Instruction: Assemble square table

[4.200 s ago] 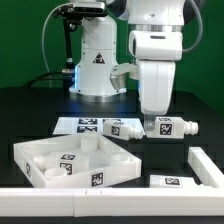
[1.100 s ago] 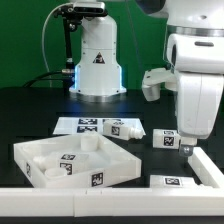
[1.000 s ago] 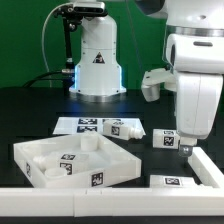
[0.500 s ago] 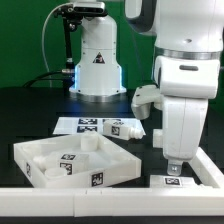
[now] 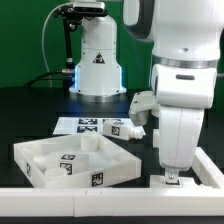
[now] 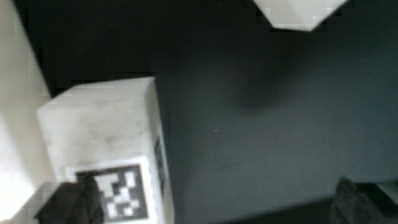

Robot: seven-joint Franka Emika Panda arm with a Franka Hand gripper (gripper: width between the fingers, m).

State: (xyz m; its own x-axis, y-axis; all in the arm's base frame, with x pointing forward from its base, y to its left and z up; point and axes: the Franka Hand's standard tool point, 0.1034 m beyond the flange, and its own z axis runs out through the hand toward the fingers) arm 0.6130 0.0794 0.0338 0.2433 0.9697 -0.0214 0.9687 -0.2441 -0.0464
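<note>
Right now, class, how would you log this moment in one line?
claw: open, empty, low over a leg, exterior view's right | table top: exterior view's left, apart from claw

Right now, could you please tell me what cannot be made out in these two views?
Exterior view: the fingertips of the gripper show below the white housing of the arm, but contact with the leg below is unclear.
Exterior view: that leg is mostly hidden by the arm and the white rail.
Wrist view: the leg's tag is partly covered by the left finger.
Wrist view: a white piece is cut off, unidentifiable.
</note>
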